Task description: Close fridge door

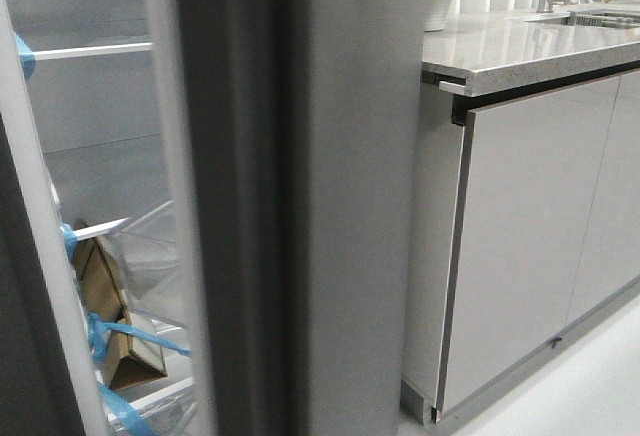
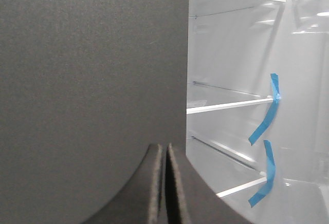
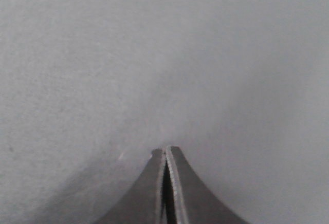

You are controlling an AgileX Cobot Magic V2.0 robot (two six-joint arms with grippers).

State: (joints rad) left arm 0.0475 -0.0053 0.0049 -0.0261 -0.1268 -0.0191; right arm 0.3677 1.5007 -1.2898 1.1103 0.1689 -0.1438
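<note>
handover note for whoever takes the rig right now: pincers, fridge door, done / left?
Left pincer: shut, empty, tips at the fridge door near its edge.
Right pincer: shut, empty, tips close against a plain grey surface; contact unclear.
Door ajar: the fridge interior with white shelves and blue tape shows past it.
Done: pincers set at door. Left: push it fully closed.
</note>
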